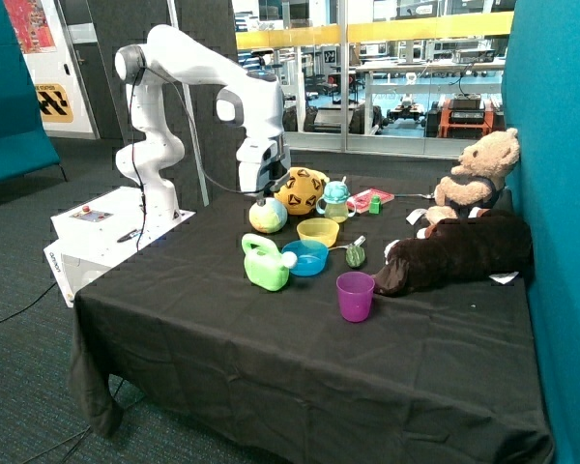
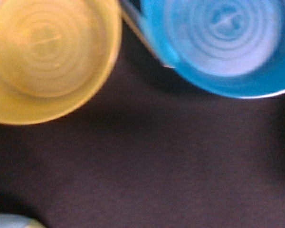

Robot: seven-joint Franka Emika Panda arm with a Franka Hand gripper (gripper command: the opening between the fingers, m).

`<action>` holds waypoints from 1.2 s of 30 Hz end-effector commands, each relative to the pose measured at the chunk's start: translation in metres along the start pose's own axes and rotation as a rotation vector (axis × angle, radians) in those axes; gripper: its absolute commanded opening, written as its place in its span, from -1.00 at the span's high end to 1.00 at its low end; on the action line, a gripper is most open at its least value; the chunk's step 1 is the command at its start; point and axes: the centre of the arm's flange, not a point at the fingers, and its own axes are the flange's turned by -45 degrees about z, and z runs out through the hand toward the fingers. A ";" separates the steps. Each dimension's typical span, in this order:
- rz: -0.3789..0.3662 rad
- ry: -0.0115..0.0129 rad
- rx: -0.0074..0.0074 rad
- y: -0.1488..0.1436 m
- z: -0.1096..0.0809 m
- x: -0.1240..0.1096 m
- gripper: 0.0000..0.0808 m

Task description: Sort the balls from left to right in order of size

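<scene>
A small multicoloured ball (image 1: pixel 268 215), blue, green and yellow, lies on the black tablecloth (image 1: pixel 271 358) near the table's far side. A larger yellow ball with dark patches (image 1: pixel 302 190) lies just behind it, touching or nearly touching. My gripper (image 1: pixel 263 193) hangs well above the cloth, near the yellow and blue bowls. The wrist view shows the yellow bowl (image 2: pixel 47 57), the blue bowl (image 2: pixel 223 42) and bare black cloth (image 2: pixel 147 171) between them. A pale sliver of the small ball (image 2: pixel 9 222) shows at one corner.
A yellow bowl (image 1: pixel 317 231) and a blue bowl (image 1: pixel 306 257) stand beside the small ball. A green watering can (image 1: pixel 264 263), a purple cup (image 1: pixel 355 295), a sippy cup (image 1: pixel 335 201), a teddy bear (image 1: pixel 478 179) and a dark plush toy (image 1: pixel 459 253) stand around them.
</scene>
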 end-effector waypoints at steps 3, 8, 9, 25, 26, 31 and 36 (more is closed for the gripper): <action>-0.130 0.0020 0.0000 -0.058 -0.013 -0.005 -0.65; -0.171 0.0020 -0.0001 -0.083 -0.016 -0.009 -0.65; -0.177 0.0020 -0.0001 -0.085 -0.016 -0.009 -0.65; -0.328 0.0020 -0.0002 -0.161 -0.020 -0.034 -0.65; -0.326 0.0020 -0.0002 -0.164 -0.020 -0.035 -0.65; -0.375 0.0020 -0.0003 -0.186 -0.021 -0.046 -0.65; -0.420 0.0020 -0.0003 -0.202 -0.023 -0.053 -0.63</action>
